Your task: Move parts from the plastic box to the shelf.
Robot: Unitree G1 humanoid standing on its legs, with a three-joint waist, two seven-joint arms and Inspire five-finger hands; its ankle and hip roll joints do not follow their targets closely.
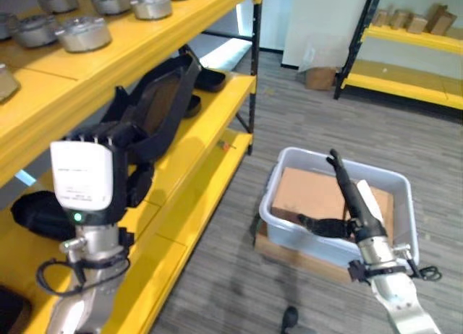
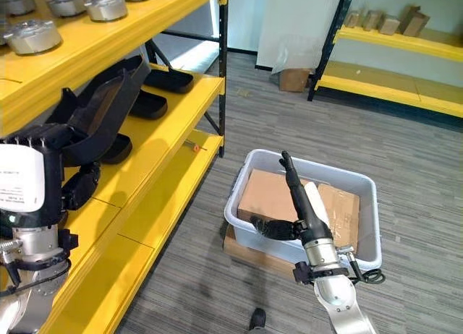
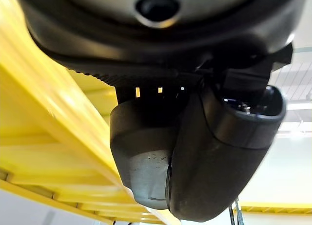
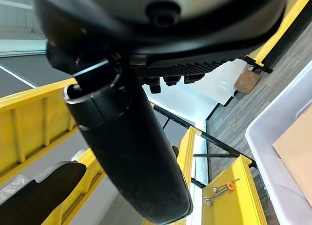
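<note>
Left hand [image 1: 130,176] is raised at the middle shelf [image 1: 210,124] with its fingers curled round a long black curved part [image 1: 160,106]. That part stands tilted, its long axis running up and away from the hand toward the underside of the upper shelf [image 1: 145,41], its lower end in the grip and just above the yellow board. So the task's thing is already at the shelf and in the left hand, not in the box; I judge the coming move to be a lowering and laying-down onto the bare board just below and beyond the hand. Other dark parts [image 2: 155,79] already lie farther along this same shelf, so the free space is nearer the hand than they are. Round metal parts [image 1: 83,32] sit in a row on the upper shelf.

Right hand [image 2: 298,198] reaches over the plastic box [image 2: 365,182] on the floor, well apart from the shelf, fingers straight and pointing away, thumb spread to the side, holding nothing. Brown cardboard [image 2: 268,193] lines the box beneath it; I cannot tell whether any parts remain inside.
</note>
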